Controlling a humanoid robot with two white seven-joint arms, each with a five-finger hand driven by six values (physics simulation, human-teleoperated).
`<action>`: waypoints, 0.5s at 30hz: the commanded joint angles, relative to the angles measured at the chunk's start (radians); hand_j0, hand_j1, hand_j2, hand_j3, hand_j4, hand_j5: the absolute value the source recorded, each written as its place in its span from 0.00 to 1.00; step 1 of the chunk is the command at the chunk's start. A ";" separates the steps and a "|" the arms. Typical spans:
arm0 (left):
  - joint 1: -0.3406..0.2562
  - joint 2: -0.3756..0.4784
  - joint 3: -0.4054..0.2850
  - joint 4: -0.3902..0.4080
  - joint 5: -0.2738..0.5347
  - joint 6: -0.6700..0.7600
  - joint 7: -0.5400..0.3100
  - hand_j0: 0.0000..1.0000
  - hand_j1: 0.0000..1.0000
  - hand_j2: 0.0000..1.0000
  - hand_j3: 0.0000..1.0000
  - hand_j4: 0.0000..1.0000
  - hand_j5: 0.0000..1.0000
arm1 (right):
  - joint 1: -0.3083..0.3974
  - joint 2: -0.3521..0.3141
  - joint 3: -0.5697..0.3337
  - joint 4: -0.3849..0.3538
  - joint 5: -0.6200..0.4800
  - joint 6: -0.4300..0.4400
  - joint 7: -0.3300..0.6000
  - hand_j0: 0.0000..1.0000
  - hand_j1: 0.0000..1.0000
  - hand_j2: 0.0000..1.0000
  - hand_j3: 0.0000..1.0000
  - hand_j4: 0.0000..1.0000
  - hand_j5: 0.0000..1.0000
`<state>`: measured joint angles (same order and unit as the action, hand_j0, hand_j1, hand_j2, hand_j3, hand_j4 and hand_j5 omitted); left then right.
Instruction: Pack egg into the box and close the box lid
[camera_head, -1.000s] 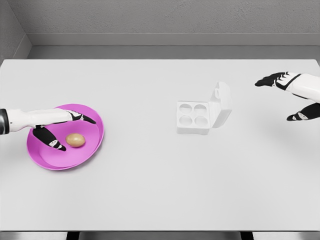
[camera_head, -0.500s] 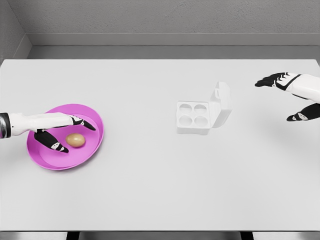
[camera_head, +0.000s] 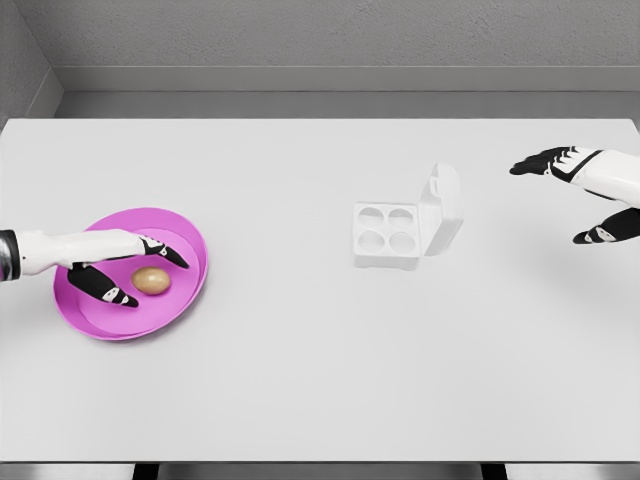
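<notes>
A tan egg (camera_head: 151, 280) lies in a magenta plate (camera_head: 185, 295) at the left of the white table. My left hand (camera_head: 140, 270) hovers over the plate with fingers spread on either side of the egg, thumb on the near side, not closed on it. A white egg box (camera_head: 387, 234) with four empty cups stands right of centre, its lid (camera_head: 444, 207) raised upright on the right side. My right hand (camera_head: 570, 195) is held open near the right edge, well apart from the box.
The white table (camera_head: 320, 380) spreads wide between plate and box. A grey wall runs along the table's far edge.
The left hand has dropped lower and drawn slightly left, its fingers now framing the egg more closely. The right hand, the egg and the box have not moved.
</notes>
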<state>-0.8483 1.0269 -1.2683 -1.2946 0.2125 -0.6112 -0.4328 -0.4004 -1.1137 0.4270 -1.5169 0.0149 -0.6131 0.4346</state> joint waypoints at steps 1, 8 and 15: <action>0.000 0.002 0.001 0.000 0.007 0.000 0.000 0.82 0.82 0.82 0.82 0.82 0.82 | 0.000 -0.002 -0.001 0.000 -0.007 0.002 0.000 1.00 1.00 1.00 1.00 1.00 1.00; 0.002 0.002 0.003 -0.002 0.007 0.000 0.002 0.80 0.80 0.80 0.80 0.80 0.80 | 0.000 0.011 0.001 0.012 -0.007 0.002 0.000 1.00 1.00 1.00 1.00 1.00 1.00; 0.003 0.004 0.004 -0.002 0.008 0.000 0.003 0.76 0.76 0.76 0.76 0.76 0.76 | 0.000 0.011 0.001 0.012 -0.007 0.002 0.000 1.00 1.00 1.00 1.00 1.00 1.00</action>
<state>-0.8436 1.0297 -1.2648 -1.2960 0.2131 -0.6125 -0.4301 -0.4004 -1.1017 0.4284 -1.5048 0.0150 -0.6131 0.4346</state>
